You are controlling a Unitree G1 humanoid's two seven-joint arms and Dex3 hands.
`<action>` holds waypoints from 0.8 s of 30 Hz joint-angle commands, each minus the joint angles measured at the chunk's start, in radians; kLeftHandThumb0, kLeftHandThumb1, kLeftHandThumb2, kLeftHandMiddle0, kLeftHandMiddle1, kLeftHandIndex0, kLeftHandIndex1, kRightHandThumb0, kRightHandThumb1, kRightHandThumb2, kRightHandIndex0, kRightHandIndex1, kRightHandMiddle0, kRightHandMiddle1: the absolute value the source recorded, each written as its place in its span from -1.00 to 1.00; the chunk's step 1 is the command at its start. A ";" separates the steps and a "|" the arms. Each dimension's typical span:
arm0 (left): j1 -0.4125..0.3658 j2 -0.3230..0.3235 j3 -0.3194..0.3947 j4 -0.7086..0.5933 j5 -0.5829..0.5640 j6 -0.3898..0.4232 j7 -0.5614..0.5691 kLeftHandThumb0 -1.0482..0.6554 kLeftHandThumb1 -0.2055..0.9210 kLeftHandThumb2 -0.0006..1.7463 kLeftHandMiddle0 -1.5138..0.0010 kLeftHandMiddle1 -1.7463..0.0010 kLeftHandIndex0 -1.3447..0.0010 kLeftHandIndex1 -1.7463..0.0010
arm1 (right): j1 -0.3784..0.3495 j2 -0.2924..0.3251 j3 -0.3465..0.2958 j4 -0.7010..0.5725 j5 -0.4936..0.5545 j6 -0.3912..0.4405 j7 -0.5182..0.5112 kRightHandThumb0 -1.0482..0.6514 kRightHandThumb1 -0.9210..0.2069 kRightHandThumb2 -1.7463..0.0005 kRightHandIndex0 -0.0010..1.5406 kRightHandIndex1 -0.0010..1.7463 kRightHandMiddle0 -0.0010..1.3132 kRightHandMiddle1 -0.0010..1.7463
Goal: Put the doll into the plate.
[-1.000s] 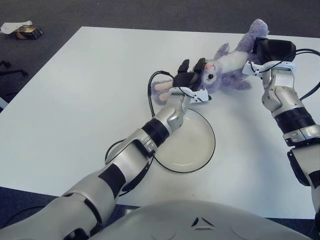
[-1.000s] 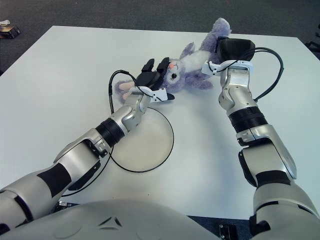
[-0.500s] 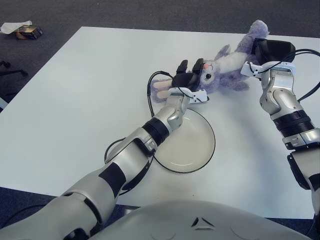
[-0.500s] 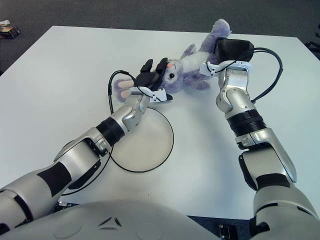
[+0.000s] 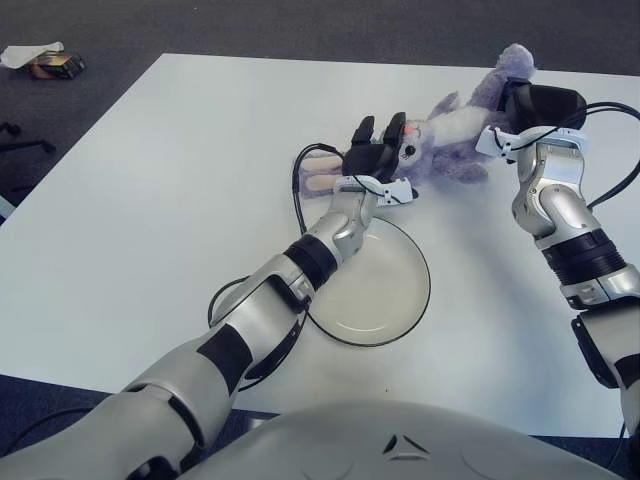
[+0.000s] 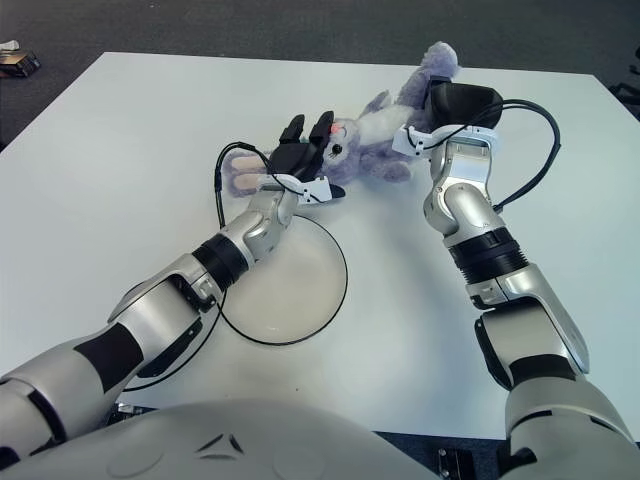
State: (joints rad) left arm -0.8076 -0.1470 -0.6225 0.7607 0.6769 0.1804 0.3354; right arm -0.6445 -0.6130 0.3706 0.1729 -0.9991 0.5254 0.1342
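A purple plush rabbit doll (image 5: 452, 132) lies on its back on the white table, just beyond a white plate (image 5: 385, 295) with a dark rim. My left hand (image 5: 377, 150) is at the doll's head, its dark fingers spread open at the face, with the ears sticking out to the left. My right hand (image 5: 537, 104) grips the doll's lower body, and one leg pokes out above it. The doll is stretched between the two hands, and the plate holds nothing.
A black cable (image 5: 298, 192) loops from my left wrist across the table beside the plate. The table's far edge (image 5: 300, 58) runs just behind the doll. Small items (image 5: 45, 62) lie on the floor at the far left.
Both hands have shifted only very slightly left with the doll between them. The doll now lies a little further left and closer to the plate's far rim.
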 commanded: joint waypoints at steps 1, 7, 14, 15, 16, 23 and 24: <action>-0.049 -0.100 0.009 0.017 -0.008 -0.066 0.062 -0.90 0.88 -0.97 1.00 1.00 1.00 1.00 | 0.017 -0.004 -0.023 0.009 0.019 -0.044 -0.031 -0.26 -0.30 -0.21 0.37 1.00 -0.31 1.00; -0.049 -0.099 0.020 0.035 -0.024 -0.136 0.111 -0.84 0.82 -0.99 1.00 1.00 1.00 1.00 | 0.024 0.002 -0.037 0.015 0.015 -0.067 -0.046 -0.27 -0.24 -0.25 0.41 1.00 -0.28 1.00; -0.072 -0.088 0.007 0.082 -0.002 -0.189 0.176 -0.81 0.79 -1.00 0.99 0.99 1.00 1.00 | 0.022 0.004 -0.033 -0.022 -0.001 -0.057 0.005 -0.26 -0.26 -0.24 0.42 1.00 -0.29 1.00; -0.075 -0.089 0.007 0.087 -0.001 -0.191 0.180 -0.81 0.79 -1.00 0.98 0.99 1.00 1.00 | 0.022 0.003 -0.034 -0.022 -0.001 -0.058 0.007 -0.26 -0.27 -0.23 0.42 1.00 -0.29 1.00; -0.076 -0.090 0.008 0.092 -0.001 -0.194 0.183 -0.81 0.80 -1.00 0.98 0.99 1.00 1.00 | 0.022 0.003 -0.035 -0.022 -0.002 -0.059 0.008 -0.26 -0.27 -0.23 0.42 1.00 -0.30 1.00; -0.091 -0.080 0.011 0.110 0.008 -0.227 0.204 -0.90 0.87 -0.97 0.89 0.94 1.00 1.00 | 0.032 -0.008 -0.042 -0.040 -0.006 -0.054 0.054 -0.26 -0.29 -0.22 0.42 1.00 -0.31 1.00; -0.094 -0.079 0.013 0.112 0.007 -0.230 0.203 -0.92 0.88 -0.97 0.86 0.93 1.00 1.00 | 0.033 -0.009 -0.043 -0.039 -0.006 -0.056 0.053 -0.26 -0.29 -0.22 0.42 1.00 -0.31 1.00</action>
State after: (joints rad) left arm -0.8241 -0.1463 -0.6124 0.8619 0.6752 -0.0374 0.5224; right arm -0.6231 -0.6122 0.3414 0.1483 -1.0008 0.4705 0.1784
